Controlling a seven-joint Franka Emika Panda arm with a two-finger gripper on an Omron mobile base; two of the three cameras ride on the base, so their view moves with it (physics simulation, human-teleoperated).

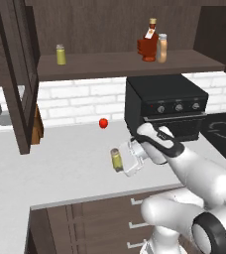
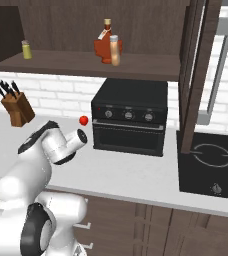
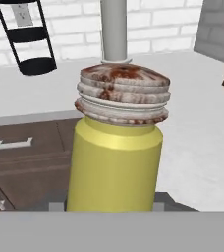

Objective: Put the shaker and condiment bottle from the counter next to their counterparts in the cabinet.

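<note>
The end effector (image 1: 121,161) is closed on the shaker (image 1: 116,158) and holds it up in the air over the front part of the bench (image 1: 60,163). In the hand view the shaker (image 3: 115,147) has a smooth yellow round body and a ridged grey-brown cap with rusty marks.

The black toaster oven (image 1: 165,106) stands just behind the arm. It is boxy, with three round knobs. A small red ball (image 1: 103,123) lies on the bench to the left of the oven. Farther left of the oven is a wooden knife block (image 2: 17,107) with dark handles. A flat black cooktop (image 2: 210,165) sits right of the oven.

Above the oven runs the dark wooden shelf of the cabinet (image 1: 125,64). On it, over the oven, the condiment bottle (image 1: 162,48) stands touching or just beside the dark red leaf-shaped bottle (image 1: 148,44). The twin shaker (image 1: 61,54) stands far to the left of them, with bare shelf on both sides. The open cabinet door (image 1: 18,74) hangs left of the twin shaker.
</note>
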